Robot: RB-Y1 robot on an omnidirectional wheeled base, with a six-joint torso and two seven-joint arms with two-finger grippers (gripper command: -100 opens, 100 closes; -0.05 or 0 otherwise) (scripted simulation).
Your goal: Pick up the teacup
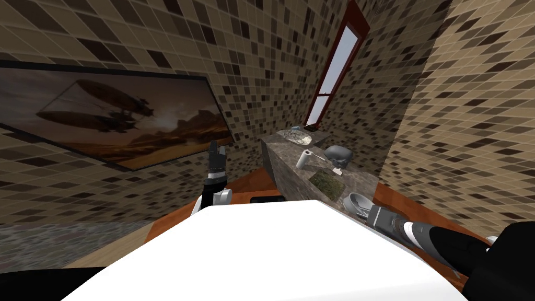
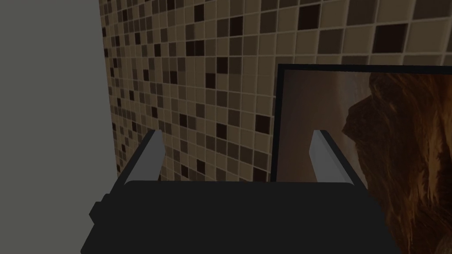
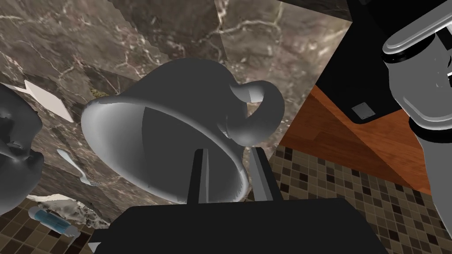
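Right pincer: the right pincer (image 3: 228,151) pinches the rim of the teacup (image 3: 167,101). One finger is inside the bowl and the other is outside the wall, just below the handle (image 3: 258,110). The two fingers stand close together.
Teacup: it is plain grey and tipped so that its mouth faces the wrist camera. In the head view the teacup (image 1: 357,201) is at the near end of the bench (image 1: 285,167). I cannot tell whether its foot touches the top.
Right arm: the right forearm (image 1: 413,232) lies low and reaches in from the lower right, ending at the cup.
Left pincer: the left pincer (image 2: 238,132) is spread, with nothing between its fingers. In the head view it (image 1: 216,150) is held upright, fingers pointing up, well apart from the bench. It is in front of a framed painting (image 1: 104,117) of an airship.
Bench: dark veined marble, running away toward a red-framed window (image 1: 334,68).
On the bench: a white roll (image 1: 303,158) stands upright. A dark grey rounded object (image 1: 338,154) lies near it, and a green patch (image 1: 326,182) lies nearer the cup.
Beyond the cup: a flat white piece (image 3: 48,101) and a pale fork lie on the marble. A small blue tube (image 3: 50,220) is also there.
Hard to make out: print on the tube is too small to read, and the rounded object's kind is unclear.
Floor: reddish wood (image 3: 353,145) beside the bench.
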